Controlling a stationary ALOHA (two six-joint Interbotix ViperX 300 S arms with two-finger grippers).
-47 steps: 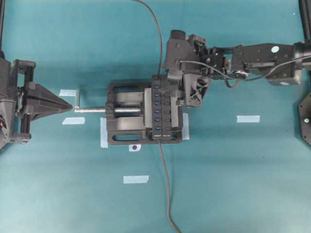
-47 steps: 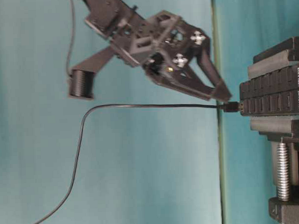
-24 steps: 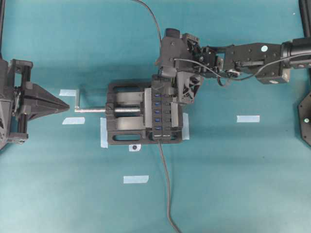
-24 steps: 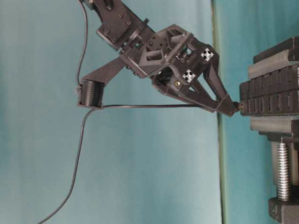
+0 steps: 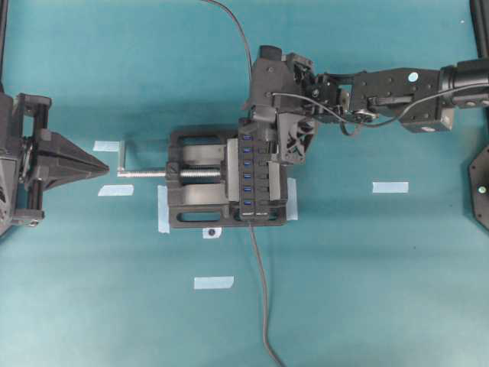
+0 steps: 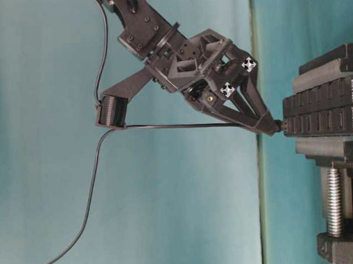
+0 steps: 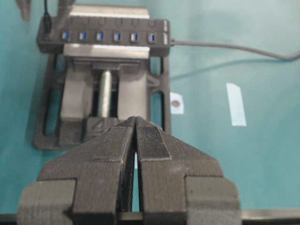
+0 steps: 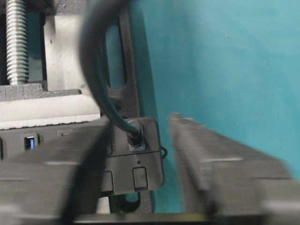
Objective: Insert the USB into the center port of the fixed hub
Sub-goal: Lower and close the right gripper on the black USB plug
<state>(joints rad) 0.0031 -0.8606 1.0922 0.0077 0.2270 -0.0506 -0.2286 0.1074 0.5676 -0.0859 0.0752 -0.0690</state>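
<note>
**Changes against the earlier frames.** The right arm (image 5: 397, 88) had shifted toward the far end of the hub. A second before, the right gripper (image 6: 270, 126) stood clear of the plug with its jaws spread wide. At this moment its fingertips had come down around the plug. The jaws were narrower, one finger on each side of the plug. In the right wrist view a strip of teal showed between one finger (image 8: 197, 150) and the plug. Both fingers were blurred there, so a grip could not be confirmed.

The left gripper (image 5: 107, 167) was unchanged: pads pressed together, holding nothing, tip near the crank of the vise (image 5: 199, 180). The vise and the fixed hub (image 5: 261, 183) clamped in it had not moved.

The USB (image 8: 135, 136) remained seated in the end port of the hub, at the end away from the hub's own lead (image 5: 263, 306). The center port (image 7: 99, 35) showed blue and unoccupied.

**Hidden or unclear.**
- Overhead, the right gripper covered the plug and the end port.
- The USB's cable (image 6: 182, 125) ran off the frame edge in the overhead and table-level views.
- The hub's lead left the overhead frame at the bottom.
- At table level the vise was cut off at the right and bottom edges, and the port faces showed only at a slant.
</note>
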